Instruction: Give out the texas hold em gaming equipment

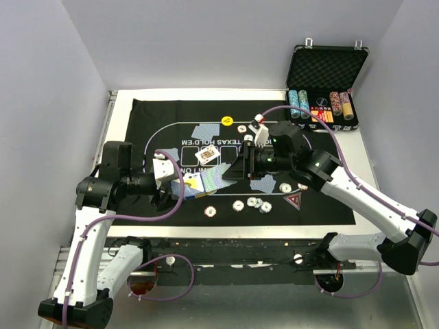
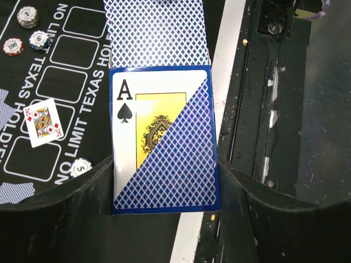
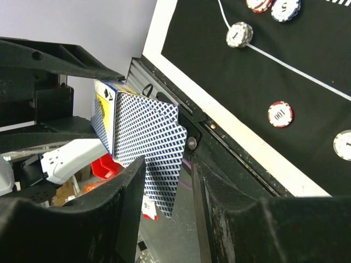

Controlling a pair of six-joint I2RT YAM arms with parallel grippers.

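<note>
Left gripper (image 2: pixel 164 189) pinching card deck (image 2: pixel 131 109). Right gripper (image 3: pixel 167 181), at deck's 3 o'clock, jaws spread around blue-backed cards (image 3: pixel 145 131), seemingly loose.

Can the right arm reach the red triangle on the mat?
Probably yes. The red triangular marker lies uncovered on the black mat, close beside the right arm. Only the blue-backed cards between the fingers of the right gripper would need dealing with first.

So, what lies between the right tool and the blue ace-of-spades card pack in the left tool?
Several blue-backed playing cards, their tips inside the right tool's gap; right wrist view.
</note>
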